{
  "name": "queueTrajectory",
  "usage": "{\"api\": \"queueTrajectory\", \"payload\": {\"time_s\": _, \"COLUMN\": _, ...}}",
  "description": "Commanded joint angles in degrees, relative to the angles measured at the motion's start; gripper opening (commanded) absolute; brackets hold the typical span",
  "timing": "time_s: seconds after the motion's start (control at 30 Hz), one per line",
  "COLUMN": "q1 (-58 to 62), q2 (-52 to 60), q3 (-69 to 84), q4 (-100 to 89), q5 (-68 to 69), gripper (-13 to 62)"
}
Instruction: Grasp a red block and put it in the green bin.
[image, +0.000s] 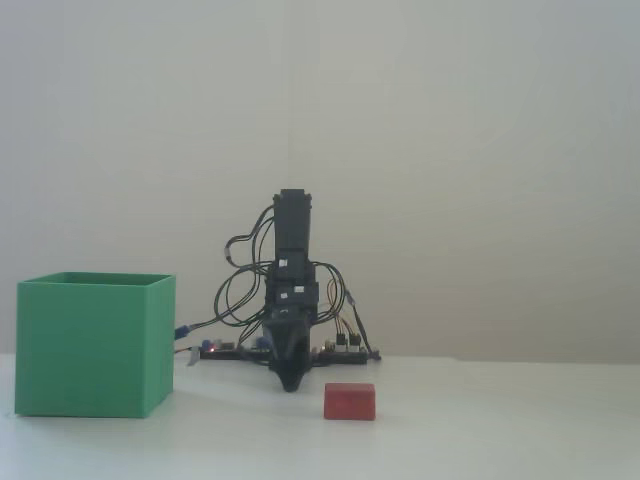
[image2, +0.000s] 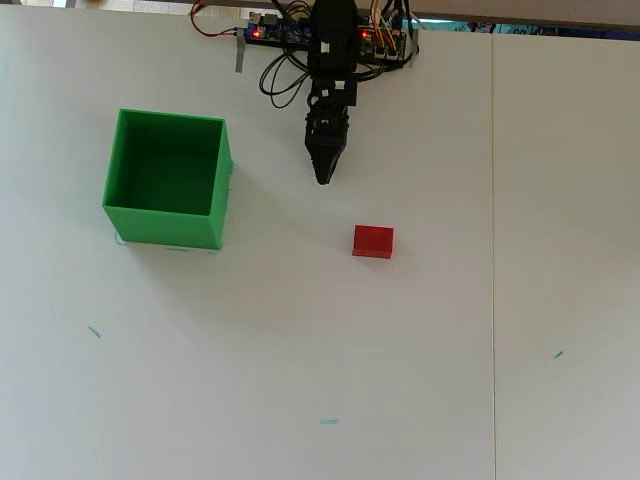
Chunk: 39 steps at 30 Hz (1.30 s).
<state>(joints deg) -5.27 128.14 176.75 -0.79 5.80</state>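
- Resting on the white table (image2: 450, 330), the red block (image2: 372, 241) lies on its own, touched by nothing; in the fixed view it shows as a small red block (image: 349, 401) at the front, just right of the arm's tip.
- Standing well to the left of the block in the overhead view, the green bin (image2: 165, 226) is upright with its mouth open upward; its inside looks bare green.
- In the fixed view the bin (image: 90, 345) sits at the left edge of the table, far taller than the block.
- The arm is folded near its base at the top of the overhead view, with the gripper (image2: 323, 178) pointing down the picture toward the block but clearly apart from it.
- In the fixed view the gripper (image: 290, 385) hangs low over the table, its tip just left of and behind the block.
- The jaws run together to one dark point in both views; they appear closed with nothing between them.
- A circuit board (image2: 290, 32) with looping cables (image: 235, 290) lies at the arm's base.
- A straight seam (image2: 493, 250) runs down the table to the right of the block in the overhead view.
- A few small teal marks (image2: 94, 332) dot the tabletop.
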Motion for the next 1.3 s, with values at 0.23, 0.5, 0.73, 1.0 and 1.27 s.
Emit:
{"api": "queueTrajectory", "payload": {"time_s": 0.23, "q1": -0.62, "q2": 5.19, "q3": 3.43, "q4": 3.69, "q5": -0.09, "gripper": 33.7}}
{"api": "queueTrajectory", "payload": {"time_s": 0.5, "q1": -0.62, "q2": 5.19, "q3": 3.43, "q4": 3.69, "q5": -0.09, "gripper": 33.7}}
{"api": "queueTrajectory", "payload": {"time_s": 0.73, "q1": -0.62, "q2": 5.19, "q3": 3.43, "q4": 3.69, "q5": -0.18, "gripper": 33.7}}
{"api": "queueTrajectory", "payload": {"time_s": 1.0, "q1": -0.62, "q2": 5.19, "q3": 3.43, "q4": 3.69, "q5": -0.09, "gripper": 33.7}}
{"api": "queueTrajectory", "payload": {"time_s": 1.27, "q1": -0.62, "q2": 5.19, "q3": 3.43, "q4": 3.69, "q5": -0.09, "gripper": 33.7}}
